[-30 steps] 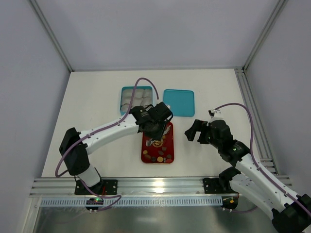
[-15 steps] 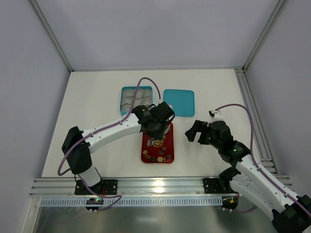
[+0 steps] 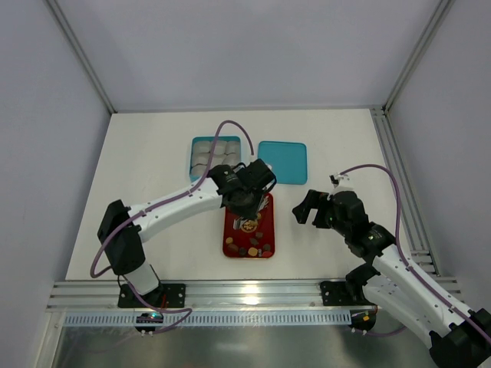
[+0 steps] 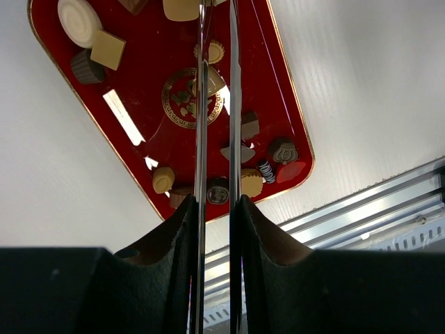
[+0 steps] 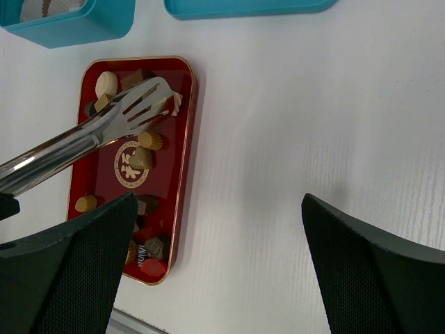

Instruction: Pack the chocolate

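Our left gripper point(image 4: 217, 233) has nudged the tongs point(image 5: 90, 136) toward the bench's far edge, blades nearly together, a pinch we cannot confirm, while the chocolate point(image 5: 143, 158) sits unpacked on the red tray point(image 5: 170, 175) mid-bench.

The red tray point(image 4: 139, 76) is glossy, mirror-bright, gold-rimmed. The tongs point(image 5: 90, 137) are polished metal. The table point(image 5: 278, 139) is matt, faintly grained. The right fingers point(image 5: 368, 278) look matt black, possibly textured rubber.
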